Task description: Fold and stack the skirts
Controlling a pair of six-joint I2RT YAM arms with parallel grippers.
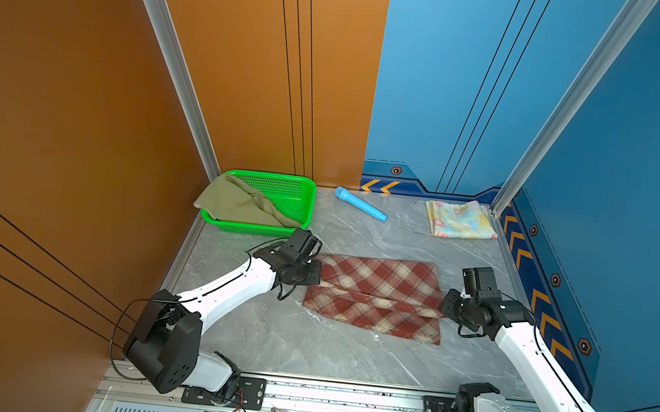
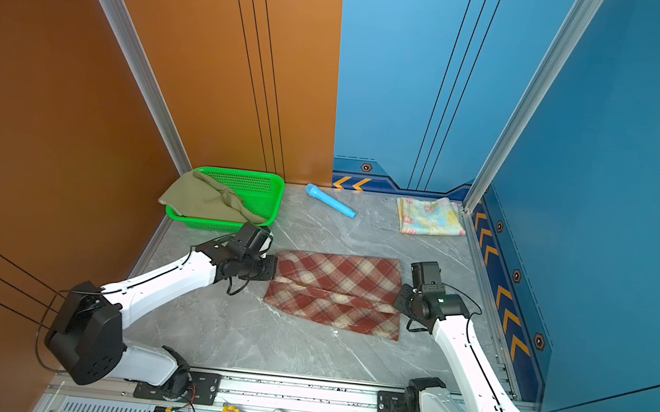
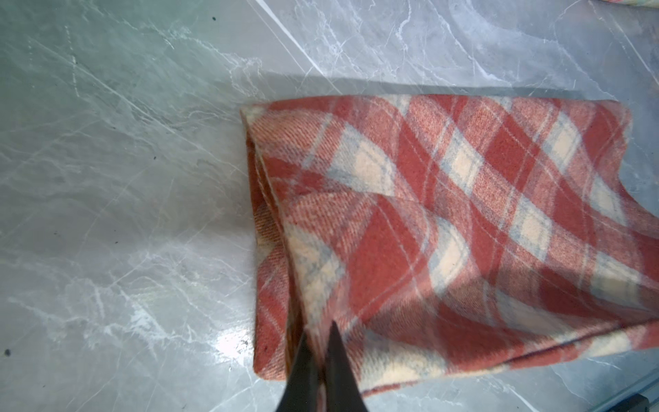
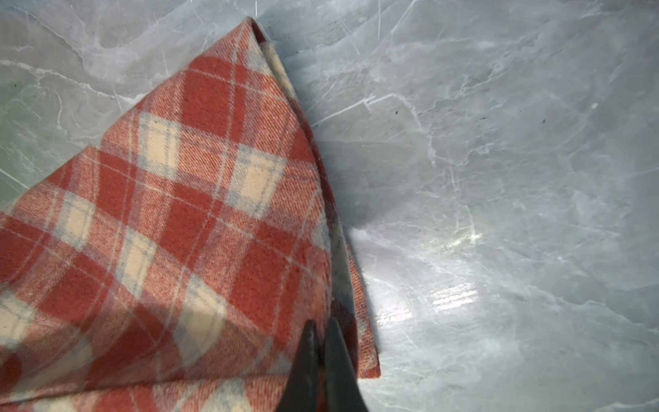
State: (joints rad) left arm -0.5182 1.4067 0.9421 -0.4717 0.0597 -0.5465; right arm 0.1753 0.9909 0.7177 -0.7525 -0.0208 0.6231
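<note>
Red-and-cream plaid cloth skirt lies mid-desk, part-folded, with a long ridge running side to side across it. Grey marble-look desk beneath.

Left tool is clenched on the skirt's left edge, its thin black fingers pinching the upper layer. Right tool is clenched likewise on the right edge, near a corner. In both top views the two grips sit at opposite ends of the ridge.

Pastel floral cloth skirt lies folded flat in the far right corner, well apart. Plain olive-green skirt slumps unfolded over the rim of the green plastic mesh basket, far left. Light-blue plastic tube lies between the basket and the floral one.

Handling, judged: the plaid is a thick brushed weave, soft but with some body, light and not slippery, and likely to hold a crease. Plies may part if only the top one is pinched. Best hold is both ends of one edge, all plies, raised evenly so the middle does not sag. The olive one looks thinner and limper and likely needs spreading first.
</note>
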